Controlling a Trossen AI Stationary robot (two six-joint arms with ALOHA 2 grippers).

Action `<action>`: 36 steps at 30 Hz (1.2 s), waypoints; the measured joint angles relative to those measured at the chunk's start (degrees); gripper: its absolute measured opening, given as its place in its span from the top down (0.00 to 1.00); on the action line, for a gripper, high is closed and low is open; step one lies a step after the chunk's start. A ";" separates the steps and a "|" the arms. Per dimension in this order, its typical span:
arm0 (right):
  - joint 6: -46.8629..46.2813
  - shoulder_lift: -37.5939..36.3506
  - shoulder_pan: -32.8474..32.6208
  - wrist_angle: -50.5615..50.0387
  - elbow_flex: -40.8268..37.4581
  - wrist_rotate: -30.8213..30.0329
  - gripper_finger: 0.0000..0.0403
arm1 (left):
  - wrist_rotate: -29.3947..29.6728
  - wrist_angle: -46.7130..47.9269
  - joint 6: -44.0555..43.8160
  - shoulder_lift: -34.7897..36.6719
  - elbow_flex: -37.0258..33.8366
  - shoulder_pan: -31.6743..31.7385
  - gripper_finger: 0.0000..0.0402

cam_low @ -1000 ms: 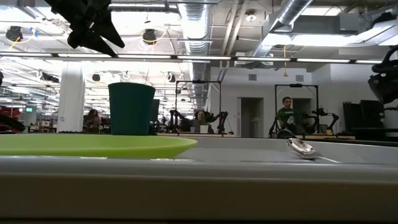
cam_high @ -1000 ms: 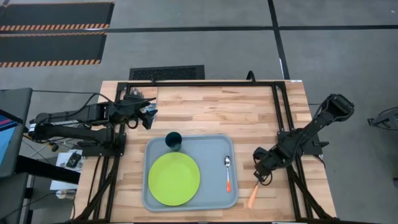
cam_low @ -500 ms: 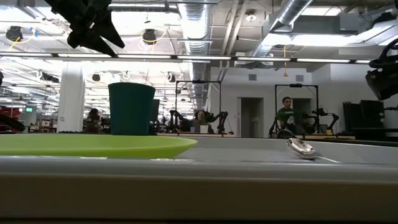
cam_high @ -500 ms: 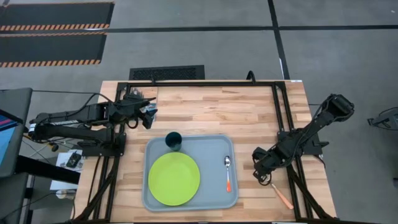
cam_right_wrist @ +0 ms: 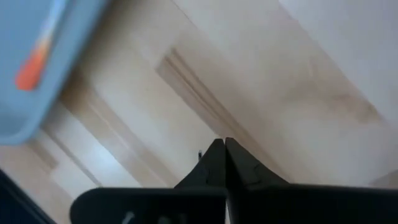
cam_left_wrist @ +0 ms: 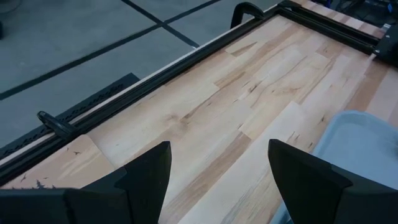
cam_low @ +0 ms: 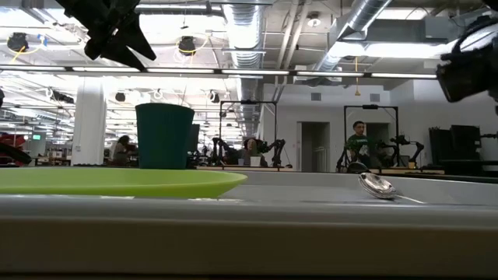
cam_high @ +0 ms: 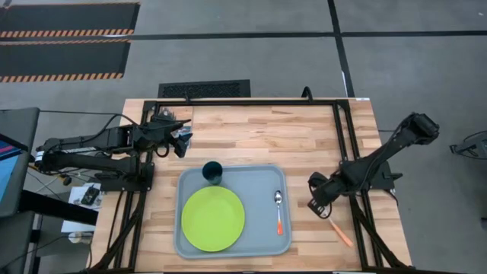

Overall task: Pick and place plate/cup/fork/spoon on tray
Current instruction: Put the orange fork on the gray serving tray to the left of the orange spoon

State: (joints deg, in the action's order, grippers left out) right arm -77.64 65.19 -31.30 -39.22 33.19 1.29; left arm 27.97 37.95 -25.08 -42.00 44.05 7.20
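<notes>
The grey-blue tray (cam_high: 262, 176) lies in the middle of the table. On it are the lime-green plate (cam_high: 213, 219), the teal cup (cam_high: 212, 172), upright at its far left corner, and the spoon (cam_high: 278, 210) along its right side. The fork (cam_high: 340, 234) lies on the wood right of the tray, its orange handle slanting toward the near right. My right gripper (cam_high: 317, 207) is shut just beyond the fork's far end; no fork shows between its fingertips in the right wrist view (cam_right_wrist: 224, 144). My left gripper (cam_high: 183, 141) is open and empty over the table's far left. My right gripper is shut next to the fork's far end (cam_high: 329, 223), but the gripper's own body hides that end in the high view. I cannot tell whether it touches the fork.
Bare wood lies beyond the tray up to the black frame rail (cam_high: 251, 102) at the far edge. More black rails (cam_high: 351, 164) run along the table's right side under my right arm. People stand in the room behind (cam_low: 359, 138).
The fork's handle has swung on the table from pointing near-left of my right gripper to pointing near-right, then slid a little toward the gripper. My right gripper has gone up and slightly toward the far edge.
</notes>
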 joint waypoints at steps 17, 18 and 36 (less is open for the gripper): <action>3.89 -3.74 6.39 -2.30 0.07 1.95 0.83 | 0.07 0.13 -0.04 0.00 0.00 0.00 0.36; 0.78 -3.74 5.98 -2.81 0.07 3.56 0.82 | -0.25 0.18 -0.07 -0.02 0.00 0.01 0.36; -24.79 10.52 -12.98 3.44 0.09 6.17 0.43 | -0.59 0.48 -0.20 -0.01 0.00 0.00 0.36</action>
State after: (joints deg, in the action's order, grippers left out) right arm -102.43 75.71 -44.28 -35.78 33.28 7.46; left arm 27.38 38.44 -25.28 -42.01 44.05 7.20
